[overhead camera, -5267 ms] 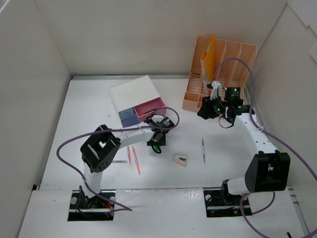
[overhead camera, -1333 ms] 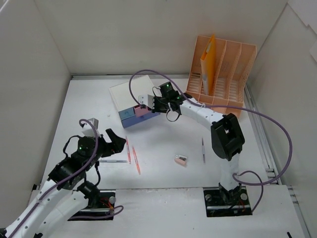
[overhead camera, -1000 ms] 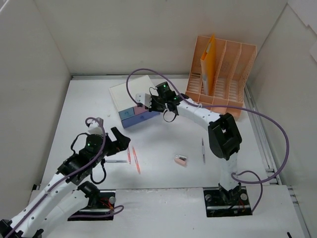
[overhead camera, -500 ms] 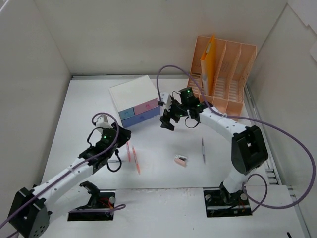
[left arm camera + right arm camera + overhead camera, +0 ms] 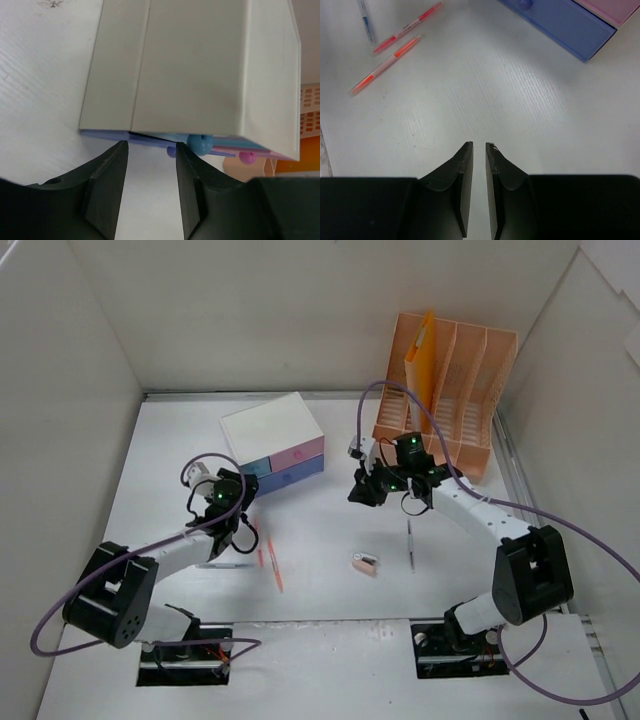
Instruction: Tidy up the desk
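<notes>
**A:** Entry one, left gripper [image 5: 150, 150]?

**B:** Fingers apart and nothing between them. It faced the front of the box [image 5: 200, 65], low by the blue drawer [image 5: 560, 22]. The blue knob [image 5: 199, 143] sat outside the gap, just beside one finger.

**A:** Entry two, right gripper [image 5: 479, 146]?

**B:** Closed to a thin slit and empty. It hung over bare desk [image 5: 530, 110], well apart from the red pens [image 5: 407, 27].

**A:** Handling note?

**B:** The step was judged to be opening the blue drawer. The left gripper should shift sideways until the knob lies between the fingers, then close on it. The pull should run straight along the drawer's travel (the box looked light and could slide with it). The right gripper might steady the box.

**A:** Changes against the earlier record?

**B:** The pink drawer had stood pulled out; now its front sat flush. The left gripper had been over the pens and had since come up to the box. The pens lay about where they were. The right gripper had been at the box front and had since drawn back toward the rack [image 5: 445, 390].

**A:** Desk, location?

**B:** Under both arms, with the box at its far middle and the rack at its far right.
</notes>
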Motion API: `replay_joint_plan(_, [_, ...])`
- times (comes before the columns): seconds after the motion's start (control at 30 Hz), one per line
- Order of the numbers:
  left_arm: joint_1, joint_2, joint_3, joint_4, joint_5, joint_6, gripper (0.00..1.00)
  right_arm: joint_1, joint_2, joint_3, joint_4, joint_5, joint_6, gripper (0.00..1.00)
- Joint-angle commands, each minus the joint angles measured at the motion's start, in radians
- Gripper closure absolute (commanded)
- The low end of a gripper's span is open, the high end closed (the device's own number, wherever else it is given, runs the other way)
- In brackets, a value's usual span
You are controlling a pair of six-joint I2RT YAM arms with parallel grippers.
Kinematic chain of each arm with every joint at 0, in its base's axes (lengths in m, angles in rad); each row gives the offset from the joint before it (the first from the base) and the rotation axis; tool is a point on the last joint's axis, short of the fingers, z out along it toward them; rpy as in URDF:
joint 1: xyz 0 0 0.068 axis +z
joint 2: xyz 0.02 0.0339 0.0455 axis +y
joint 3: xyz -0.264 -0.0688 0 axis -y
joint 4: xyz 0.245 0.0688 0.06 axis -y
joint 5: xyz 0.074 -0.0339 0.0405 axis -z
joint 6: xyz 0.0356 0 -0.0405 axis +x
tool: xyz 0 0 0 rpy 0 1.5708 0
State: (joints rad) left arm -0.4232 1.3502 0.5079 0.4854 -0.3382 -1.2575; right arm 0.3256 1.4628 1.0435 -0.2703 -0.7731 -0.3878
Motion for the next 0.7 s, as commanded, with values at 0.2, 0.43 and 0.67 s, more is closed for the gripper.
replay_joint_plan(0.2, [0.043, 0.087, 0.138, 0.2, 0.073, -0.033, 0.63, -0.02, -0.076, -0.028, 0.049, -0.023, 0.009, 0.84])
replay_joint_plan(0.43, [0.052, 0.067, 0.132, 0.222, 0.123, -0.06, 0.74, -0.023, -0.085, -0.04, 0.049, -0.015, -0.006, 0.83])
replay_joint_plan(0.67, [0.004, -0.017, 0.072, 0.205, 0.119, -0.065, 0.86, -0.025, -0.079, -0.046, 0.049, -0.012, -0.014, 0.83])
